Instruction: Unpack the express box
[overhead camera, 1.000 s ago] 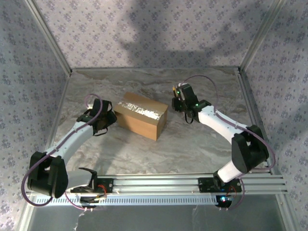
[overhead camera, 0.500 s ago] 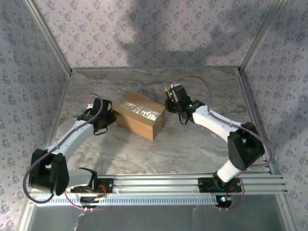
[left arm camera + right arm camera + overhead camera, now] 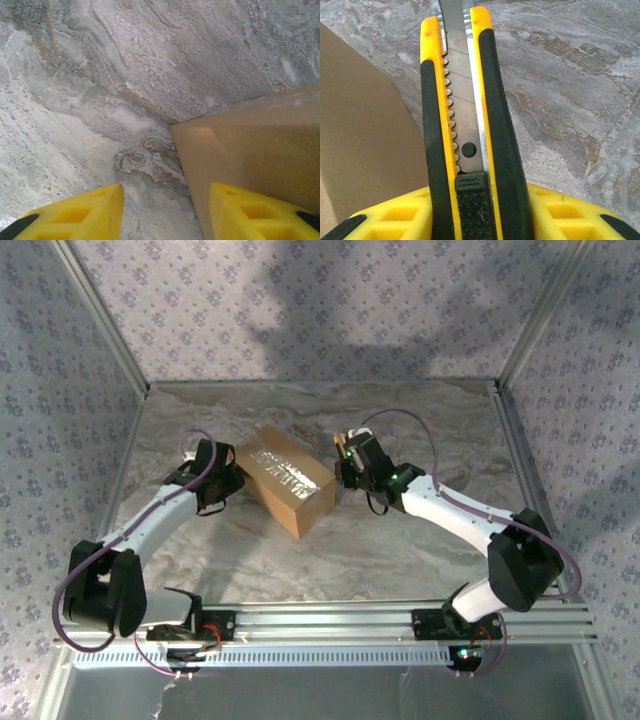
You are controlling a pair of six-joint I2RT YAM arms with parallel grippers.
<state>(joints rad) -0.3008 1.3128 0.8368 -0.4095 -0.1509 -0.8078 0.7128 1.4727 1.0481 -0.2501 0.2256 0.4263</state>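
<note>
The express box (image 3: 283, 483), a brown carton with shiny tape along its top seam, lies at an angle mid-table. My left gripper (image 3: 226, 484) is at its left end, jaws open. In the left wrist view one yellow finger (image 3: 255, 212) lies against the box's side (image 3: 250, 150), the other over bare marble, with the left gripper (image 3: 165, 210) straddling the box's corner. My right gripper (image 3: 347, 454) is at the box's right end, shut on a yellow-and-black utility knife (image 3: 465, 125) with its blade out. The knife stands beside the box wall (image 3: 360, 125) in the right gripper (image 3: 477, 207).
The marble tabletop (image 3: 400, 540) is walled by patterned panels at the back and sides. An aluminium rail (image 3: 400, 625) runs along the near edge, and frame posts (image 3: 515, 450) border the sides. Open marble lies in front of the box.
My right gripper has moved left with the knife, up to the box's right end. The box has turned and slid a little to the left. The left gripper shifted slightly.
</note>
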